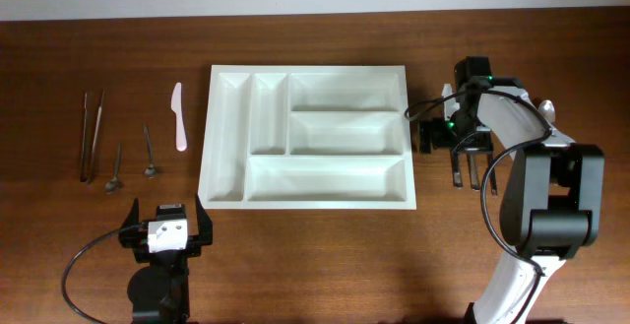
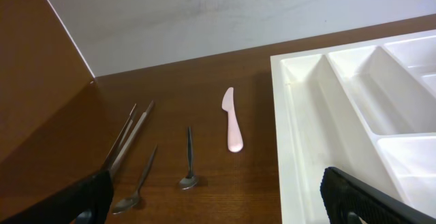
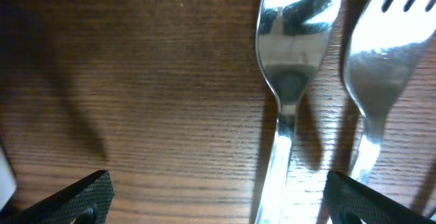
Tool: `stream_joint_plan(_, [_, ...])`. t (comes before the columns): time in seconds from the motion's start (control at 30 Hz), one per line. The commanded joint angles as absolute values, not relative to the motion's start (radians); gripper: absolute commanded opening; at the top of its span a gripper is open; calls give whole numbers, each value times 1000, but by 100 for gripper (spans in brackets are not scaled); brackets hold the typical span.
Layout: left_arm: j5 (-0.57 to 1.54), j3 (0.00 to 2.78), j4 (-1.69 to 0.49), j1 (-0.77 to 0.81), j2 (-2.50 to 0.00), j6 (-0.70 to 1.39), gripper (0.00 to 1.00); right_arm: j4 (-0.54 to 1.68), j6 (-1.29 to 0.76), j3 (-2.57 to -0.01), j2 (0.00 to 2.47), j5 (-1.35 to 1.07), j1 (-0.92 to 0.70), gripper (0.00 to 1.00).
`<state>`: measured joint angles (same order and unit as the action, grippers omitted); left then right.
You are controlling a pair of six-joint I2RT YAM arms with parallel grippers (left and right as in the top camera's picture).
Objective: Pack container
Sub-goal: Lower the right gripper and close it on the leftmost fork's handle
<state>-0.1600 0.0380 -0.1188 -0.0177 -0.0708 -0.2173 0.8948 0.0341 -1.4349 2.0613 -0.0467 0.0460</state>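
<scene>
The container is a big white tray with five empty compartments, lying mid-table; its left part fills the right of the left wrist view. My left gripper hovers near the front edge, left of the tray's front corner, open and empty. To the right of the tray my right gripper points down at the table. It hangs open low over two steel forks: one fork lies between the fingers, the other fork by the right finger.
Left of the tray lie a white plastic knife, two small spoons and a pair of long thin metal sticks. The same knife and spoons show ahead of the left gripper.
</scene>
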Motion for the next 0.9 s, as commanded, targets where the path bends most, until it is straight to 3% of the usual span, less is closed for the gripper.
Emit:
stream_joint_plan(0.0, [-150,32,-116,-13,-62,-226,99,893,40,-1451,2102,-56,46,100])
stream_joint_plan(0.47, [-150,32,-116,-13,-62,-226,99,877,44,-1451,2107,-41,46,95])
stream_joint_plan(0.73, [-150,32,-116,-13,-62,-226,99,869,44,-1451,2107,-41,46,79])
stream_joint_plan(0.87, [-150,32,-116,-13,-62,-226,99,865,44,-1451,2107,-41,46,65])
